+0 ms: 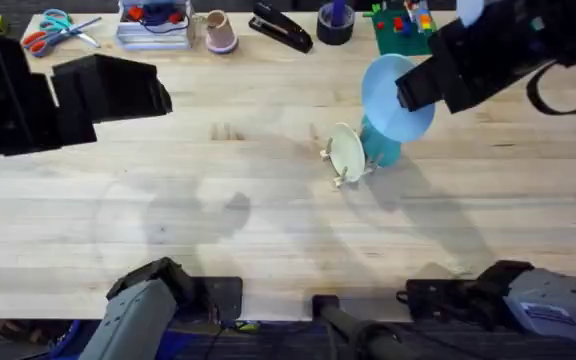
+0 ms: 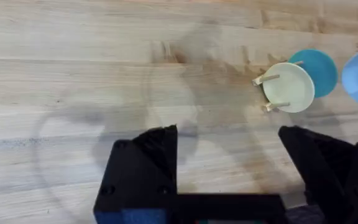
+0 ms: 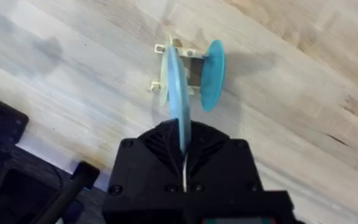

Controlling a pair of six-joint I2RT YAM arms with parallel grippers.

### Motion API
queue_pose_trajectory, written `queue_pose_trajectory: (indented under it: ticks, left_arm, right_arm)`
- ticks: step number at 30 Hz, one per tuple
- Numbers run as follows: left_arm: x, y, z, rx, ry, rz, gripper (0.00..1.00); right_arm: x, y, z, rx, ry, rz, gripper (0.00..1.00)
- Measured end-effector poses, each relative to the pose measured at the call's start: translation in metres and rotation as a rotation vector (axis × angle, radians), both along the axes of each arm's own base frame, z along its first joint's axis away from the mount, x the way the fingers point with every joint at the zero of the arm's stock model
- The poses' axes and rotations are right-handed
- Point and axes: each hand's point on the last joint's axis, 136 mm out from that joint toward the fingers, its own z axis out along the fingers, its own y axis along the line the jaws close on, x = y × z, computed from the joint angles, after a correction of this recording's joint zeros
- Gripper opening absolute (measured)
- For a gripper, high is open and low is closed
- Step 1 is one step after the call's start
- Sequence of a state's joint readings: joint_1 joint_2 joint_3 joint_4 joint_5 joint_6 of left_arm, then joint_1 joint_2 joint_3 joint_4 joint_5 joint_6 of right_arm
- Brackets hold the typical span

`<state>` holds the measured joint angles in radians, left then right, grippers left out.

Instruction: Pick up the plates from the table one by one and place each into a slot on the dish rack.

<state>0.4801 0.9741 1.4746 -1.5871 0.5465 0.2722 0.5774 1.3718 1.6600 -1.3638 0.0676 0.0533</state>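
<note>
The round light blue plate [image 1: 396, 95] is held edge-on, clamped in the right fingers [image 3: 182, 140], upper right above the small wooden dowel rack [image 1: 350, 160], probably so it drops into a slot. Three plates counted: cream [image 1: 347, 152] and teal [image 1: 381, 145] are already slotted upright. The left fingers [image 2: 229, 168] are spread apart, empty.

table [image 1: 268, 230]: pale wooden planks
middle: rack [image 1: 348, 160]
far edge: scissors [image 1: 53, 30], tray [image 1: 153, 28], pink cup [image 1: 218, 32], stapler [image 1: 280, 27], dark cup [image 1: 335, 24]
</note>
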Motion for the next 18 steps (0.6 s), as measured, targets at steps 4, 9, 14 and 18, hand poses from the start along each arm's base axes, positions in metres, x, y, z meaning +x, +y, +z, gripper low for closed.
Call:
queue_pose_trajectory:
  ticks: [4, 9, 14, 18]
  left_arm:
    - [0.0, 0.0, 0.0, 0.0, 0.0, 0.0, 0.994]
    - [0.0, 0.0, 0.0, 0.0, 0.0, 0.0, 0.994]
    - [0.0, 0.0, 0.0, 0.0, 0.0, 0.0, 0.994]
    - [0.0, 0.0, 0.0, 0.0, 0.0, 0.0, 0.994]
  right_arm:
    - [0.001, 0.001, -0.003, 0.004, 0.015, -0.028, 0.029]
    - [0.003, 0.002, -0.006, 0.007, 0.032, -0.058, 0.029]
    - [0.004, -0.009, -0.007, -0.032, 0.023, -0.113, 0.029]
    - [0.007, -0.018, -0.007, -0.071, 0.003, -0.149, 0.029]
